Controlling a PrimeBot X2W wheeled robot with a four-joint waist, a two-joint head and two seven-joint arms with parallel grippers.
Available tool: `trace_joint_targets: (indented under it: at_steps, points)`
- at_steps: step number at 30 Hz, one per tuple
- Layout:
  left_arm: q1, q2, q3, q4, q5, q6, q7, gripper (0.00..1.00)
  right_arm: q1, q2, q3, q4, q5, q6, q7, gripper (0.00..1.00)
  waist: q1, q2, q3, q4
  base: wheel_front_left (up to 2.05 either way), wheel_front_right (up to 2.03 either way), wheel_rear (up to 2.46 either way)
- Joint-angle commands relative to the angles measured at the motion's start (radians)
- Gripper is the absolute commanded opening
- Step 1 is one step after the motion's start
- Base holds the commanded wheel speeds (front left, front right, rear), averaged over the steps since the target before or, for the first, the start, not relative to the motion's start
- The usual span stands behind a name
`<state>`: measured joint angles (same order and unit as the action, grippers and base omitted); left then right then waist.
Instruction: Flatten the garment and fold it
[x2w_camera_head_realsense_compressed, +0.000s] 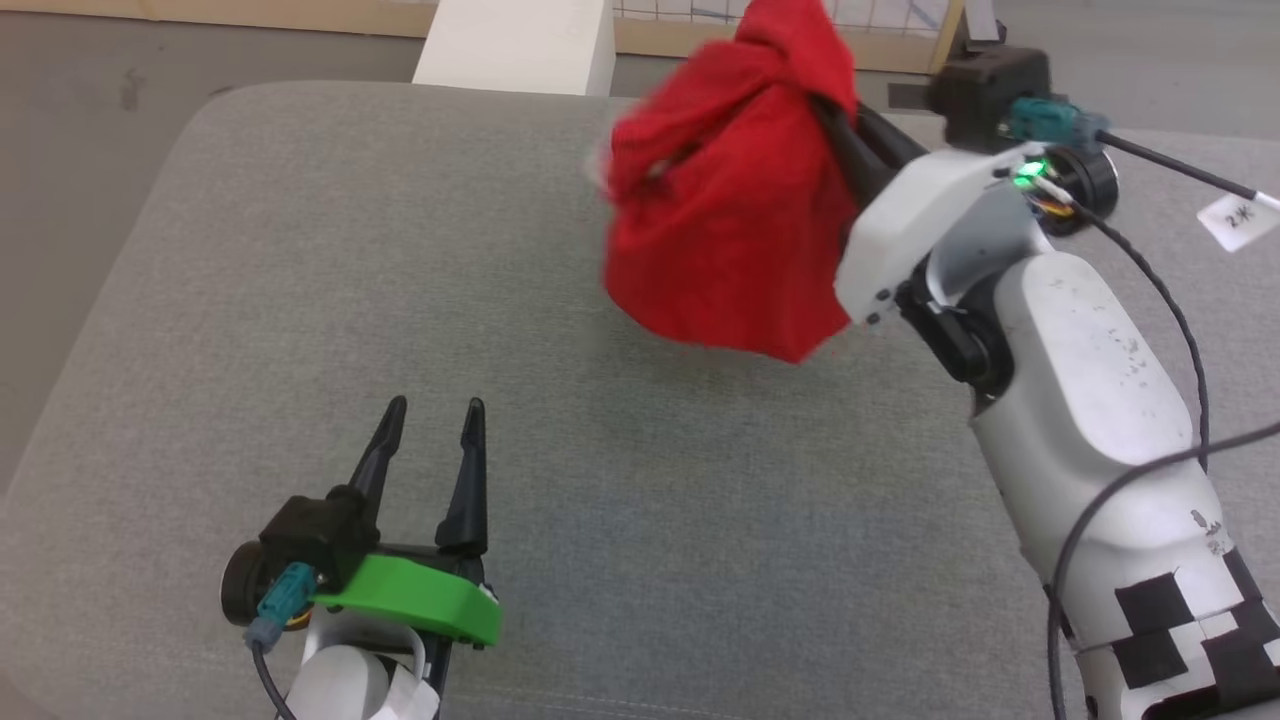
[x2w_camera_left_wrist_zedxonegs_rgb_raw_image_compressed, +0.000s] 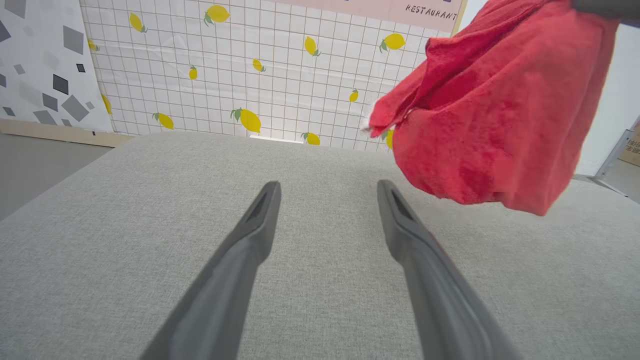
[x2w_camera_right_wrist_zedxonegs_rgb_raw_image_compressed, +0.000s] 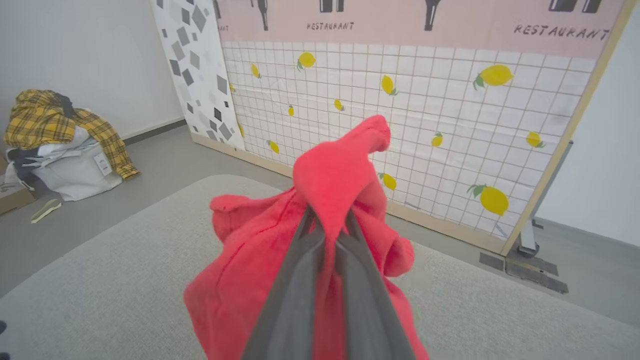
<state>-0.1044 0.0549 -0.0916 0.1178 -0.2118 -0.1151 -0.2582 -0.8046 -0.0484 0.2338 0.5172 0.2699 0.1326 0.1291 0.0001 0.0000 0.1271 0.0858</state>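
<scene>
Fingers first: the right fingers (x2w_camera_right_wrist_zedxonegs_rgb_raw_image_compressed: 296, 290) are clamped shut on a pinch of the red shorts (x2w_camera_head_realsense_compressed: 720, 230), which hang bunched in the air above the far right of the grey desk (x2w_camera_head_realsense_compressed: 350, 250). The right arm (x2w_camera_head_realsense_compressed: 1080, 400) reaches up and forward. The left fingers (x2w_camera_head_realsense_compressed: 468, 480) are spread wide, gripping nothing, low over the near left.

Left gripper (x2w_camera_head_realsense_compressed: 436, 404): 2 long dark tapered fingers (x2w_camera_head_realsense_compressed: 467, 470), black base (x2w_camera_head_realsense_compressed: 310, 525), bright green bracket (x2w_camera_head_realsense_compressed: 420, 598), teal connector (x2w_camera_head_realsense_compressed: 285, 590) on grey cable (x2w_camera_head_realsense_compressed: 262, 672). Right gripper (x2w_camera_right_wrist_zedxonegs_rgb_raw_image_compressed: 327, 225): same dark fingers. Right forearm (x2w_camera_head_realsense_compressed: 1090, 400): white shell, speckled with scuffs; black-and-white checker marking (x2w_camera_head_realsense_compressed: 1160, 620); black cable (x2w_camera_head_realsense_compressed: 1181, 322) along it; green indicator light (x2w_camera_head_realsense_compressed: 1025, 180); white paper tag (x2w_camera_head_realsense_compressed: 1238, 218).
</scene>
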Motion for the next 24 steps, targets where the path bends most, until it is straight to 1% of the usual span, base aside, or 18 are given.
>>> trace_joint_targets:
  at_steps: [1,6,9,12,13,14,15,17,19,20,22,23,24]
  points:
    - [-0.013,-0.004,-0.004,0.002,0.002,-0.008,-0.004,1.00,0.010,-0.002,-0.030,0.036,-0.004,-0.002,-0.014,0.00,-0.0001,0.0000,-0.006,0.009,0.00,0.00,0.00]
    - [0.001,-0.004,-0.002,0.000,-0.003,-0.010,-0.004,1.00,0.091,-0.002,-0.201,0.186,-0.133,-0.002,-0.013,0.00,-0.0001,0.0000,-0.015,0.016,0.00,0.00,0.00]
    - [0.013,-0.004,0.004,-0.002,-0.001,-0.010,-0.004,1.00,0.165,-0.002,-0.301,0.242,-0.210,-0.002,-0.006,0.00,-0.0001,0.0000,-0.022,0.011,0.00,0.00,0.00]
    - [0.020,-0.004,0.009,-0.002,0.001,-0.011,-0.004,1.00,0.241,-0.002,-0.416,0.261,-0.282,-0.002,-0.002,0.00,-0.0001,0.0000,-0.027,0.000,0.00,0.00,0.00]
    - [0.021,-0.004,0.009,-0.003,0.002,-0.011,-0.004,1.00,0.262,-0.002,-0.447,0.259,-0.300,-0.002,-0.001,0.21,-0.0001,0.0000,-0.028,-0.003,0.00,0.00,0.00]
    - [0.021,-0.004,0.010,-0.004,0.003,-0.011,-0.004,1.00,0.288,-0.002,-0.481,0.248,-0.332,-0.002,-0.002,0.69,-0.0001,0.0000,-0.030,-0.008,0.00,0.00,0.00]
    - [0.021,-0.004,0.010,-0.004,0.003,-0.011,-0.004,1.00,0.308,-0.002,-0.507,0.236,-0.354,-0.002,0.000,1.00,-0.0001,0.0000,-0.031,-0.012,0.00,0.00,0.00]
    - [0.020,-0.004,0.011,-0.004,0.006,-0.011,-0.004,1.00,0.351,-0.002,-0.553,0.196,-0.397,-0.002,0.001,1.00,-0.0001,0.0000,-0.033,-0.017,0.00,0.00,0.00]
    - [0.018,-0.005,0.013,-0.006,0.006,-0.011,-0.004,1.00,0.389,-0.002,-0.571,0.138,-0.422,-0.002,-0.009,1.00,-0.0001,0.0000,-0.034,-0.023,0.00,0.00,0.00]
    - [0.018,-0.005,0.014,-0.007,0.005,-0.012,-0.004,1.00,0.406,-0.002,-0.560,0.099,-0.432,-0.002,-0.023,1.00,-0.0001,0.0000,-0.034,-0.025,0.00,0.00,0.00]
    - [0.016,-0.005,0.015,-0.011,0.002,-0.012,-0.004,1.00,0.426,-0.002,-0.503,0.016,-0.422,-0.002,-0.070,1.00,-0.0001,0.0000,-0.029,-0.029,0.00,0.00,0.00]
    - [0.014,-0.005,0.014,-0.013,0.001,-0.012,-0.004,1.00,0.436,-0.002,-0.452,-0.029,-0.418,-0.002,-0.091,1.00,-0.0001,0.0000,-0.025,-0.030,0.00,0.00,0.00]
    - [0.013,-0.005,0.013,-0.014,0.000,-0.012,-0.004,1.00,0.440,-0.002,-0.426,-0.054,-0.410,-0.002,-0.099,1.00,-0.0001,0.0000,-0.022,-0.031,0.00,0.00,0.00]
